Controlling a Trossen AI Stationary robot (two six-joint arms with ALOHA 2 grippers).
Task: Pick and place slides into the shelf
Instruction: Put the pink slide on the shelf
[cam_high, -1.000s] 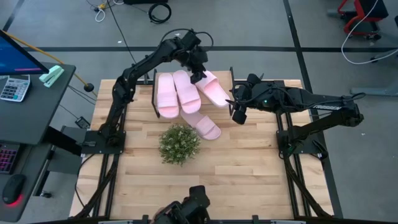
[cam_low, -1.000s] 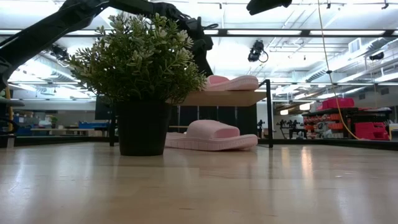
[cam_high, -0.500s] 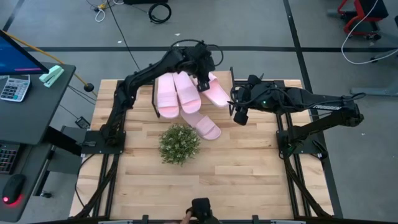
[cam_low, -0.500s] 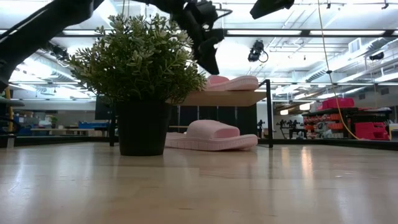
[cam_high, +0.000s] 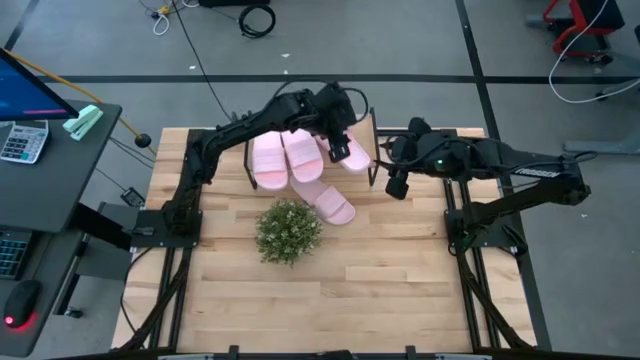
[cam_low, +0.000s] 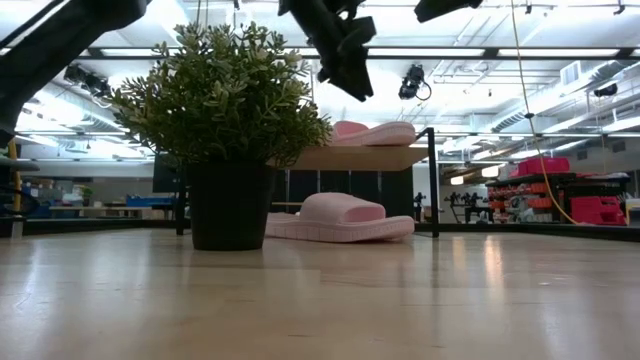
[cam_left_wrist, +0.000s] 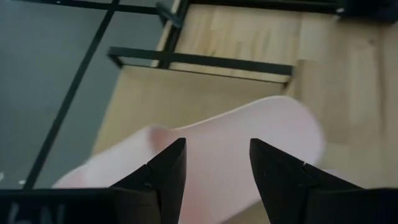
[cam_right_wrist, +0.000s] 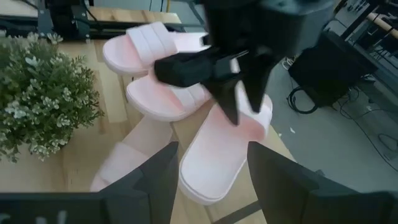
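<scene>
Pink foam slides: three lie on the shelf (cam_high: 371, 130), the rightmost slide (cam_high: 352, 152) askew, a fourth slide (cam_high: 330, 203) on the table just beside its front. My left gripper (cam_high: 337, 143) hangs above the shelf, fingers apart, empty. My right gripper (cam_high: 397, 183), fingers spread, waits beside the shelf's right end.

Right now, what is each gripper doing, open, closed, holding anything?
Left gripper: open, empty, above the slide on the shelf.
Right gripper: open, empty, beside the shelf.
</scene>
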